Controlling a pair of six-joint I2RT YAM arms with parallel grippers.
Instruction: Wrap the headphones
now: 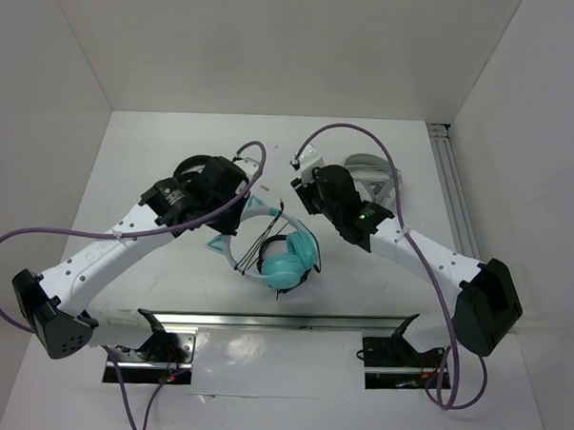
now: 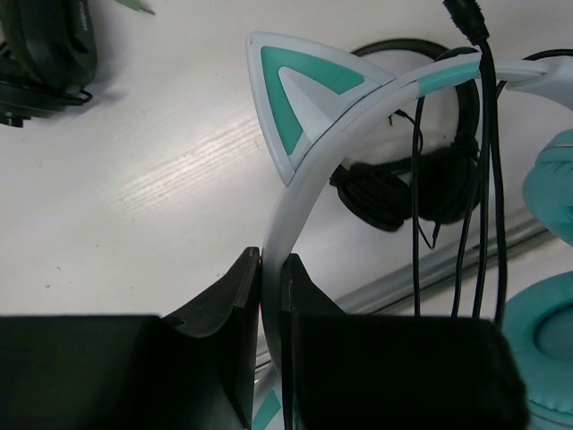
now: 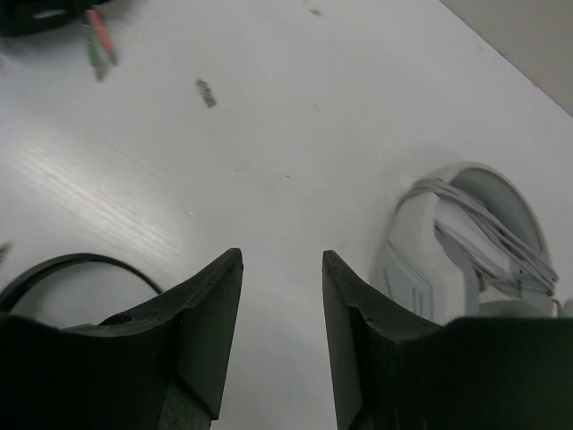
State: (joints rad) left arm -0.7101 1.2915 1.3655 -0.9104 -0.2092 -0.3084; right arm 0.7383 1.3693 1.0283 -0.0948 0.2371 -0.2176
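Here the headphones are held up over the centre of the table, between the two arms. Their teal ear cups point toward the arm bases.

**Left arm.** The left gripper is pinched on the pale headband, just below the cat ear. This grip probably serves as an anchor, fixing the frame so the other arm can lay the cable around it.

**Right arm.** The right gripper is on the far side of the headphones. Its jaws are spread and nothing is between them. It seems positioned to collect the next length of cable, though no cable lies within its reach in its own view.

**Overhead view.** Only this view shows both arms converging on the headphones, with dark strands crossing the headband's arc.

**Left wrist view.**
- It resolves those strands into several separate runs hanging over the headband, with the plug end uppermost, which suggests the wrapping is partly done.
- It also shows the small black headphones lying just behind the headband.
- It does not show how far the ear cups are above the table.

**Right wrist view.**
- It shows the grey-white headphones beside the right gripper, their own cord bundled inside the band.
- A pink and a green plug lie farther off.
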